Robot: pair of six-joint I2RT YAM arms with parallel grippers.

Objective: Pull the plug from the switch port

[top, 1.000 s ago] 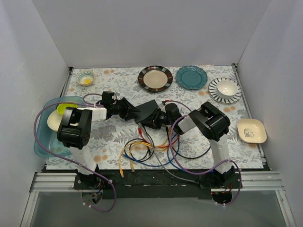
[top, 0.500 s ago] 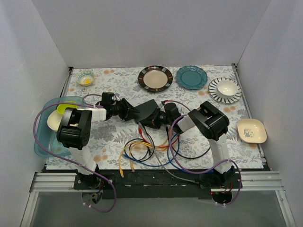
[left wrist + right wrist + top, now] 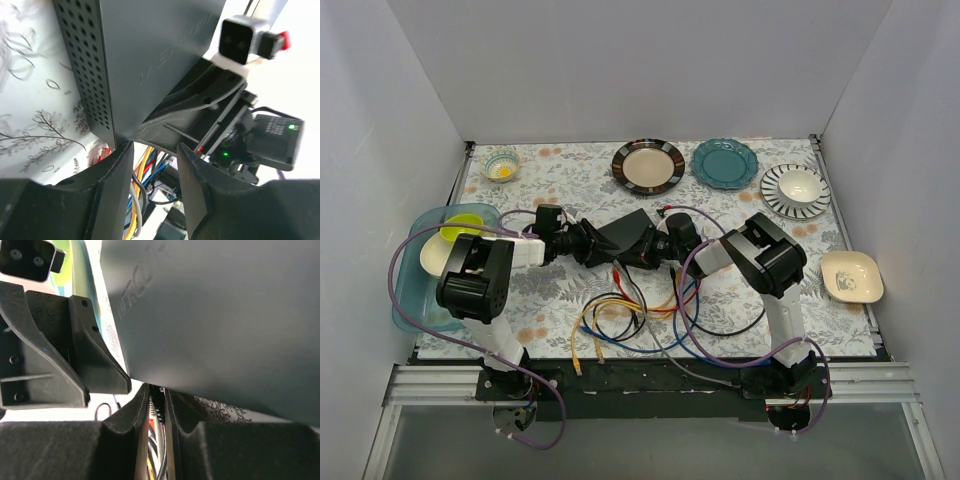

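1. We see one switch (image 3: 632, 236) in the middle of the desk (image 3: 550, 300), set askew to the edges and tipped up, with one gripper at each end.
2. The left gripper (image 3: 152, 150) sits at the switch's left end. Its fingers (image 3: 112, 192) stand apart with nothing between them, and the box's perforated corner is just at the left one.
3. The right gripper (image 3: 157, 401) is at the right end, under the box. Its fingers (image 3: 185, 425) are nearly together, leaving a thin slit with something dark in it. We cannot tell whether they pinch it.
4. A tangle of cables (image 3: 620, 320) in yellow, orange, red, blue, black and grey runs from the switch towards the near edge. We cannot pick out a plug.
5. Three plates (image 3: 648, 165) line the far edge, and one small bowl (image 3: 501, 165) sits at the far-left corner.
6. One square dish (image 3: 851, 276) lies by the right edge, and one teal tray (image 3: 408, 300) by the left.
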